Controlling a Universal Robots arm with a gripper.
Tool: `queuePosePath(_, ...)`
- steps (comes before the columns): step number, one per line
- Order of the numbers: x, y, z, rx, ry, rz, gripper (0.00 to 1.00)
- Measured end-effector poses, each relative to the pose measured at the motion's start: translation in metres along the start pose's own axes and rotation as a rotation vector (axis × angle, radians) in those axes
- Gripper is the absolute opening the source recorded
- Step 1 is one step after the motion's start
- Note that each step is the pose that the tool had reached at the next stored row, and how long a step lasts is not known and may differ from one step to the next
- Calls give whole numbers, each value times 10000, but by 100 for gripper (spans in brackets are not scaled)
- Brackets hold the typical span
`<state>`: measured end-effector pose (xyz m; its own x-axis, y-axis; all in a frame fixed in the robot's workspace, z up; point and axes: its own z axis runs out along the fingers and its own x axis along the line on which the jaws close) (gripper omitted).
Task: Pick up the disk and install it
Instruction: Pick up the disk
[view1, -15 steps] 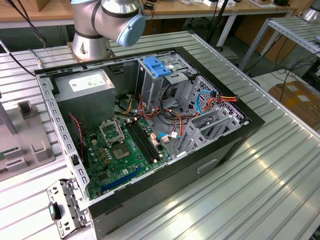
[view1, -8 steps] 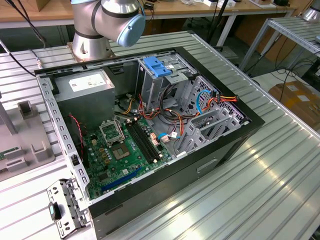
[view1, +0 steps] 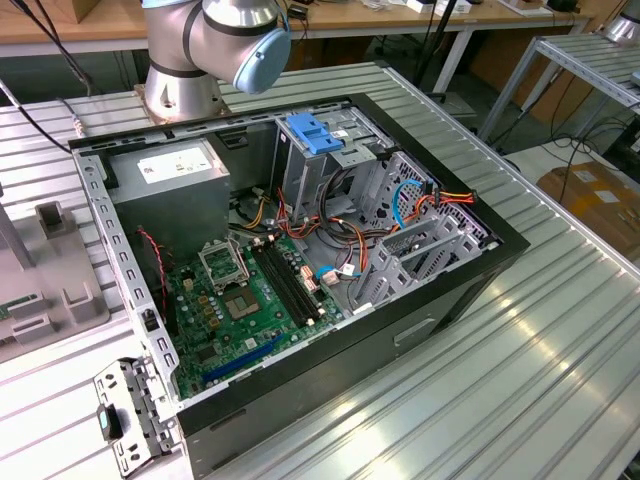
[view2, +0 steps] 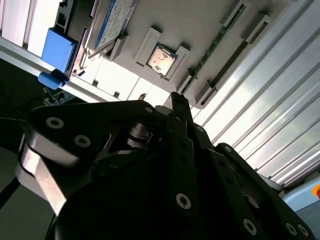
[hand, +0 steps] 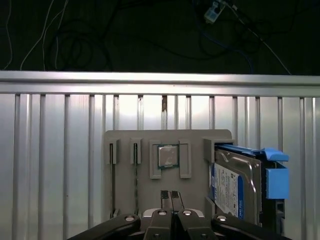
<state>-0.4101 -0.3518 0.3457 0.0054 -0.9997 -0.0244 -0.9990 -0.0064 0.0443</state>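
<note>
Hovering over grey tray (hand: 195, 140) | end effector (hand: 170, 196) closed, empty | disk (hand: 235, 187) at tray edge, untouched

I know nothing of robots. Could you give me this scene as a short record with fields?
Gripper: shut, empty, near the holder
Disk: on edge in the holder, not gripped
Chip: in the holder's middle
Case: open, motherboard showing, disk not yet installed
</note>
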Motion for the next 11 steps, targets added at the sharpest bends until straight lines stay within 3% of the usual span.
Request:
queuePosePath(5,0,0,0,-7,12,-274,11)
queuePosePath(11,0,0,0,-8,14,-300,11)
